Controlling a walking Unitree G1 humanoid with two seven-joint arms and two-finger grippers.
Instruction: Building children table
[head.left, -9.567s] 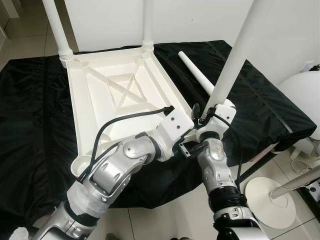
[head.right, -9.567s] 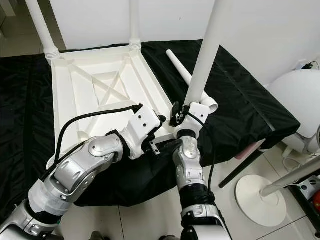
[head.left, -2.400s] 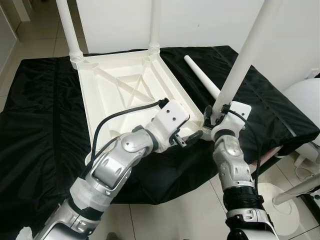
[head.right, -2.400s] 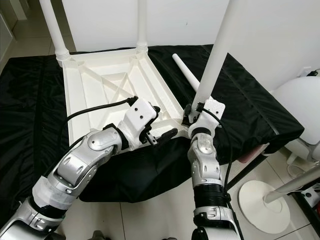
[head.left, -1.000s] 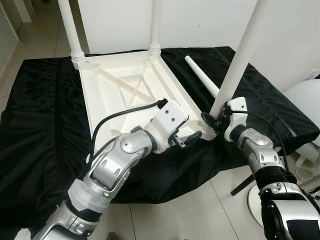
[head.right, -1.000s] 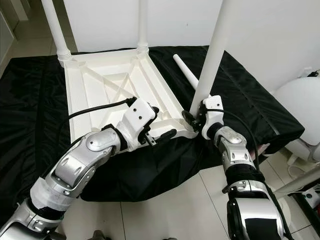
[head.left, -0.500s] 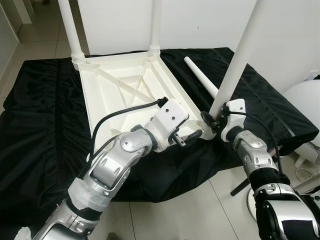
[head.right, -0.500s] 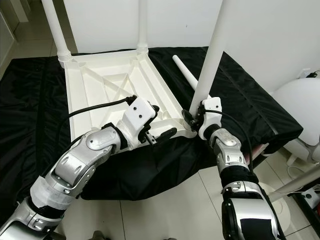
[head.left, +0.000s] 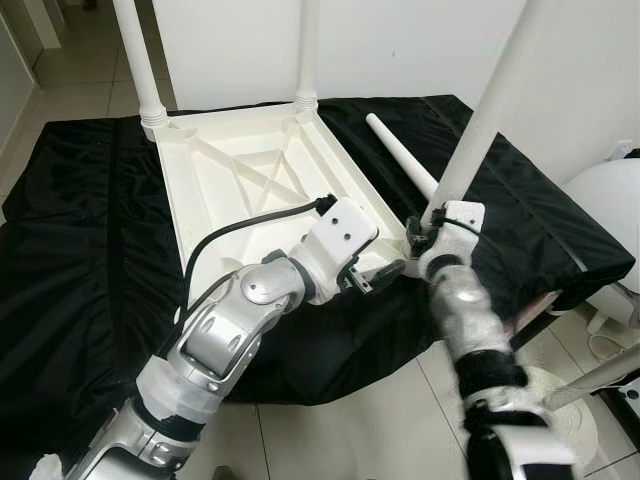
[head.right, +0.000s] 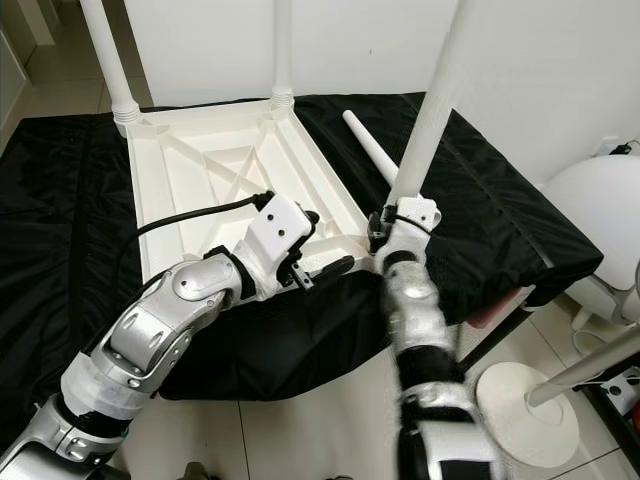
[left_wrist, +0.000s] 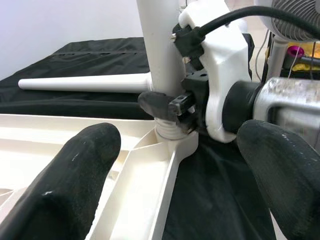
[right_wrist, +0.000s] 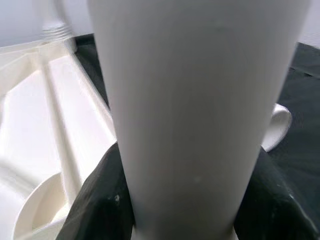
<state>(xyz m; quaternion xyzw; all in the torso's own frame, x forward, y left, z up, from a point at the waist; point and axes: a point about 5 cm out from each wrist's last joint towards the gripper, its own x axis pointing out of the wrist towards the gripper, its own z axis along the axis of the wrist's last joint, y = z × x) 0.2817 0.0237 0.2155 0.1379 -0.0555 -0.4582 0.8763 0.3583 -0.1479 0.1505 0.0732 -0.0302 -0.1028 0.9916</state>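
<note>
White plastic tabletop (head.left: 250, 175) lies upside down on a black cloth (head.left: 80, 230), ribbed underside up, two legs standing at the far corners and a spare leg (head.left: 400, 160) lying loose beside it. The right gripper (head.left: 420, 238) is clamped round the near-corner leg (head.left: 475, 130) at its base. The left gripper (head.left: 385, 270), fingers apart, sits at the tabletop's near edge. Compared with half a second ago, the right forearm has swung back underneath the leg and looks blurred.
</note>
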